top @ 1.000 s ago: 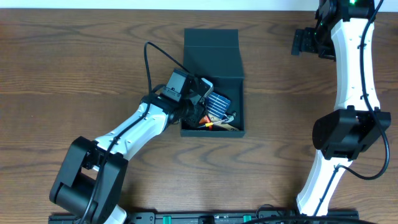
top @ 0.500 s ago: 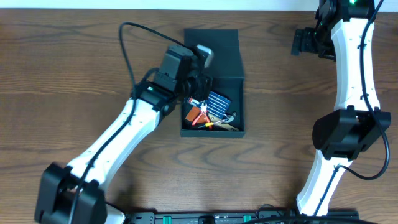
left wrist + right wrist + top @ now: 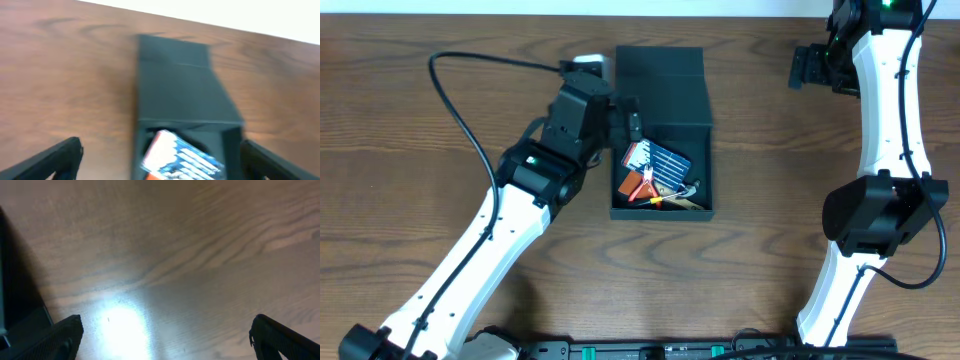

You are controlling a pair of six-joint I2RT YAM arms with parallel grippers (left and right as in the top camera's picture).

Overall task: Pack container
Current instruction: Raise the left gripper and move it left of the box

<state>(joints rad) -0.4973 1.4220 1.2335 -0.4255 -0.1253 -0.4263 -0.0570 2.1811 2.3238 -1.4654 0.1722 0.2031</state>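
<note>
The left gripper (image 3: 160,148) stood wide open, grasping and touching nothing, poised above the left rear edge of the container (image 3: 660,88). That dark green box lay at mid-table, its lid open at the far end. It held a blue screwdriver-set case (image 3: 661,160) and an orange tool (image 3: 640,185). The right gripper (image 3: 165,326) was likewise spread and empty over the bare table (image 3: 200,255), well apart to the container's right.

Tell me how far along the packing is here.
Done: the blue case and orange-handled tools lie inside the container. In hand: nothing; the left gripper hangs open over the container's left edge, the right gripper open, far off over the table. Left: the lid lies open, so closing it probably remains.
</note>
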